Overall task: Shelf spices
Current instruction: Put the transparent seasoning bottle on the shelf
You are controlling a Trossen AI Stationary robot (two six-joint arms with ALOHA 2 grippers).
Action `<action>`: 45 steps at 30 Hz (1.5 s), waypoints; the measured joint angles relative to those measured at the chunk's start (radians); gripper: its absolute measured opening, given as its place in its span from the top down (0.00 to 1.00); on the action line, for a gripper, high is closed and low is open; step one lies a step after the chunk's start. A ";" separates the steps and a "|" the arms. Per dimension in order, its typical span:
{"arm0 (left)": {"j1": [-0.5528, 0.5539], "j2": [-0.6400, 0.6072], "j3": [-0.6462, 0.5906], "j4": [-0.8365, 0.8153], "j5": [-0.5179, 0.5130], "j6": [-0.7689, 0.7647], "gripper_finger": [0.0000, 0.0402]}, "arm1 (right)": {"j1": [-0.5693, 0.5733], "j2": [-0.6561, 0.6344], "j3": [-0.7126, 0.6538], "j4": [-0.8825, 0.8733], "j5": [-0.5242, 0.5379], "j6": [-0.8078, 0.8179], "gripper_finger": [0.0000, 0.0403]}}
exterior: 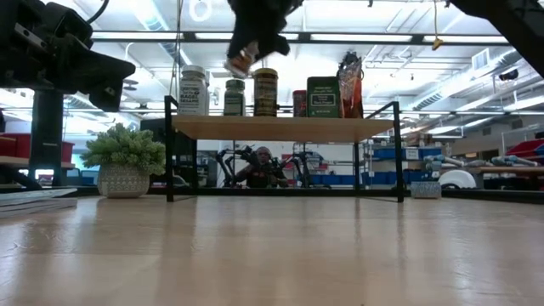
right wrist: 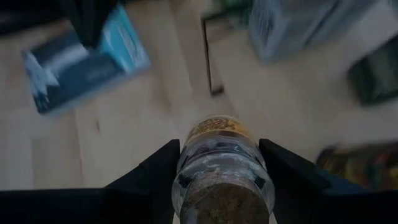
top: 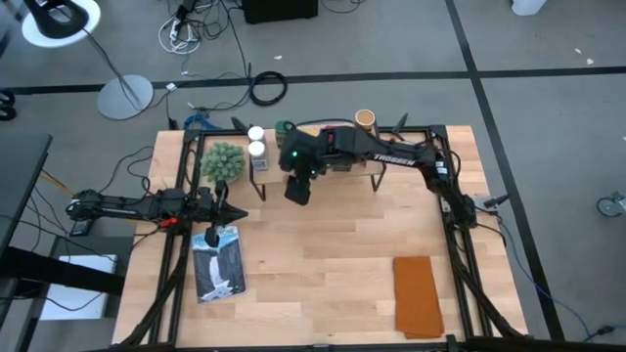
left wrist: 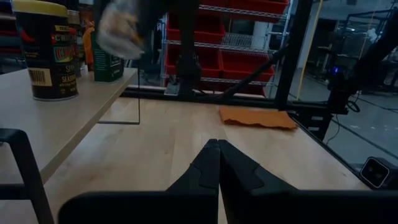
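One clear glass spice jar [right wrist: 219, 168] sits clamped in my right gripper [right wrist: 217, 163], hanging above the light wood shelf [exterior: 280, 127]; next I lower it into a gap. Left gripper [left wrist: 217, 163] waits pinched closed.

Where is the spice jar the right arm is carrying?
The jar is clamped in the right gripper, in the air just in front of the shelf, near its left end.

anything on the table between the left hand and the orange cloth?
No, bare wood: in the left wrist view, nothing lies between the left hand and the orange cloth.
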 joint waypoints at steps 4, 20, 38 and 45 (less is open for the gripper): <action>0.000 0.000 0.000 0.000 0.000 0.000 0.98 | -0.017 -0.003 0.000 0.086 0.003 -0.039 0.52; 0.000 0.000 0.000 0.000 0.000 0.000 0.98 | -0.047 0.023 -0.042 0.155 0.079 -0.072 0.48; 0.000 0.000 0.000 0.001 0.000 0.000 0.98 | -0.052 0.042 -0.117 0.248 0.076 -0.074 0.47; 0.000 0.000 0.000 0.000 0.000 0.000 0.98 | -0.047 0.028 -0.116 0.259 0.077 -0.080 0.49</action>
